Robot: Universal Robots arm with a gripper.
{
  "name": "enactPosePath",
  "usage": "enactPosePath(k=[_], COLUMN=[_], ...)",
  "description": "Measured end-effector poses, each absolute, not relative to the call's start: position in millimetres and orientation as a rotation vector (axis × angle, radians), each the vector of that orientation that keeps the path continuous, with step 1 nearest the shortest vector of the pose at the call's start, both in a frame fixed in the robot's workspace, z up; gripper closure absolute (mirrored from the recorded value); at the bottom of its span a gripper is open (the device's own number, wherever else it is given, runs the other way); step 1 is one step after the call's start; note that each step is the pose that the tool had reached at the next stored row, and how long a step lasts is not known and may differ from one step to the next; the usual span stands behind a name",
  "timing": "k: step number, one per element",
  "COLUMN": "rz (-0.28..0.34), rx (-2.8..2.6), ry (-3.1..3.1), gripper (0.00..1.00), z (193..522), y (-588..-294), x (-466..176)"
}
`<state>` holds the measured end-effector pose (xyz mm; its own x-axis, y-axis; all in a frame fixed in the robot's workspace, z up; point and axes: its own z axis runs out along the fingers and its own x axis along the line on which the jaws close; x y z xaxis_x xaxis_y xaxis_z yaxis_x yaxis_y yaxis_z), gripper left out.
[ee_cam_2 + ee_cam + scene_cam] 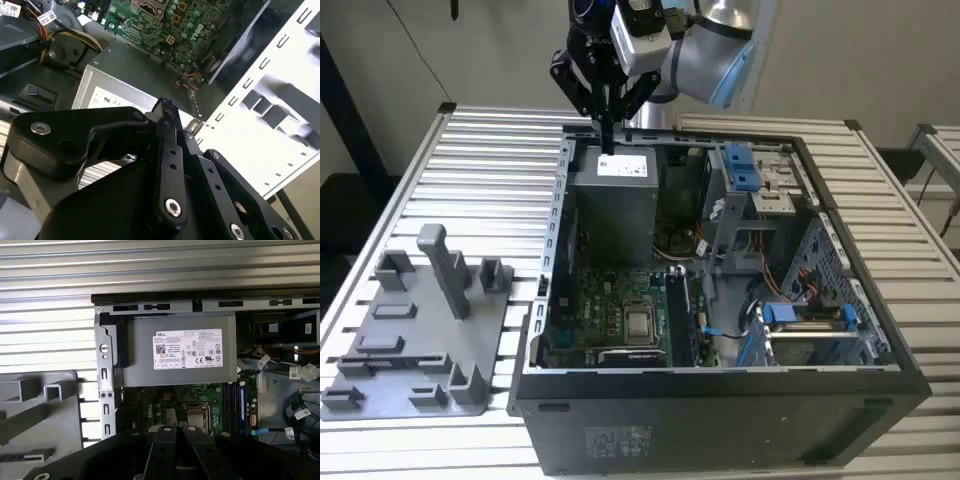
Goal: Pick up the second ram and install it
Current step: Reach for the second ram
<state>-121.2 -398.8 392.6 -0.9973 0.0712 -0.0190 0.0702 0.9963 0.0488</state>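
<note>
Slatted worktop [490, 170], open PC case [720, 410] beside grey fixture tray [500, 322].
Gripper [607, 146] w/ fingers [168, 140] clenched hangs over power supply [620, 205]; drive cage [750, 190], cables [782, 290] crowd motherboard [610, 310].

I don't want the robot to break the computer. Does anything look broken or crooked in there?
Nothing stands out. The computer case lies open on the table, the power supply sits square in its corner, and the shut gripper hovers above it, touching nothing I can see.

The arm [712, 52] hangs at the far side. Its gripper [607, 138] points straight down, with the fingers [168, 150] pressed together.
</note>
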Motion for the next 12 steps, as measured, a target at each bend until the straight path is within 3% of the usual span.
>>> enactPosePath(k=[12], rz=[0.075], rx=[0.11], ry=[3.118], gripper=[0.89], z=[392.6], y=[-398.8], x=[-121.2])
